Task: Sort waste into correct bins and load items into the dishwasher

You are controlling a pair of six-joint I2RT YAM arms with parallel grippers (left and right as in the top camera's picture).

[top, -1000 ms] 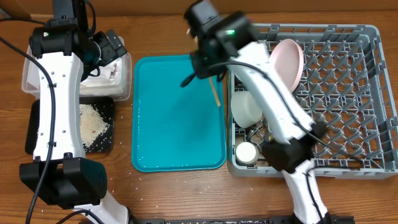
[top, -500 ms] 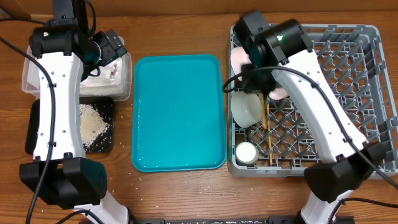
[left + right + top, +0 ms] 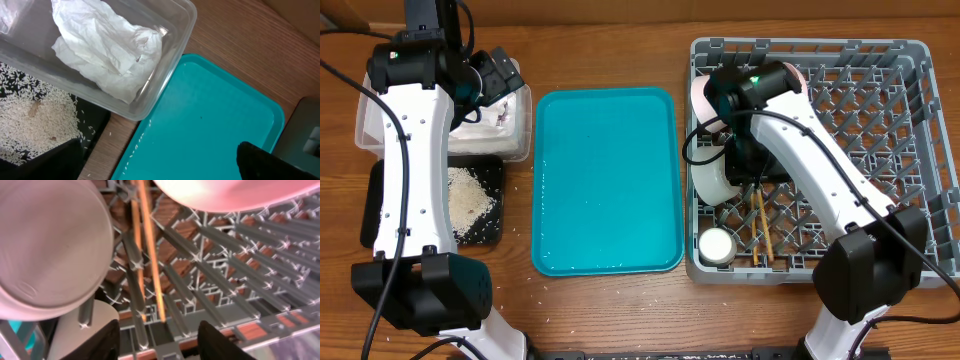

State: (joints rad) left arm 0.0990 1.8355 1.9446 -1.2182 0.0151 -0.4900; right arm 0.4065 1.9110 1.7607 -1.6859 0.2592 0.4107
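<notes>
Two thin wooden chopsticks (image 3: 761, 225) lie nearly parallel on the lattice floor of the square grey plastic dish rack (image 3: 920, 150), among its upright pegs. The right gripper (image 3: 160, 340) hangs just above them, jaws apart. Beside the sticks a smooth greyish-white bowl (image 3: 712, 175) leans among the pegs. A small white cup (image 3: 716, 245) sits in the rack's corner next to the glossy teal serving tray (image 3: 605, 180), and a pale pink plate (image 3: 700, 100) is partly hidden by the right arm. On the wooden tabletop (image 3: 610, 310) that tray separates the rack from the clear tub (image 3: 368, 125), which holds the crumpled napkin (image 3: 110, 55). The black tray (image 3: 496, 168) beside the tub carries loose rice (image 3: 472, 200). The left gripper (image 3: 155, 167) hovers by the tub's edge, jaws apart.
</notes>
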